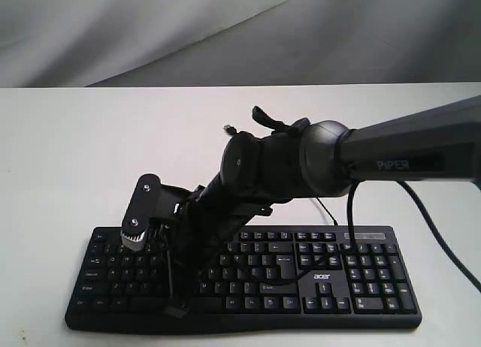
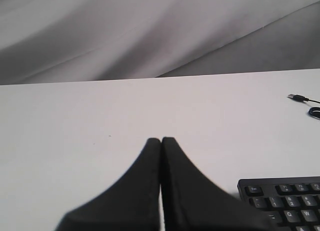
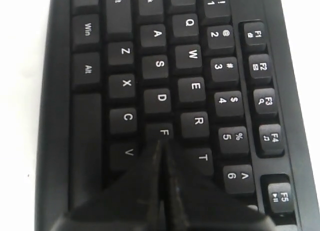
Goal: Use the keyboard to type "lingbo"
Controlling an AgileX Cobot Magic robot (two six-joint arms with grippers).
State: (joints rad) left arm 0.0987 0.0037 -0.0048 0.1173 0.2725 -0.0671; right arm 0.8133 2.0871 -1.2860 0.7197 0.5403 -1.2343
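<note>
The black keyboard with white legends and a small "acer" logo lies along the table's front edge. My right arm reaches across the middle and comes down over the keyboard's left half. Its gripper is shut with nothing held. In the right wrist view the closed tips sit at the edge of the F key, with V and T to either side; the key under the fingers is hidden. My left gripper is shut and empty over bare white table, beside one corner of the keyboard.
The keyboard's thin black cable ends in a USB plug lying loose on the white table behind the keyboard. Grey cloth hangs behind the table. The right arm's own cable droops over the number pad side.
</note>
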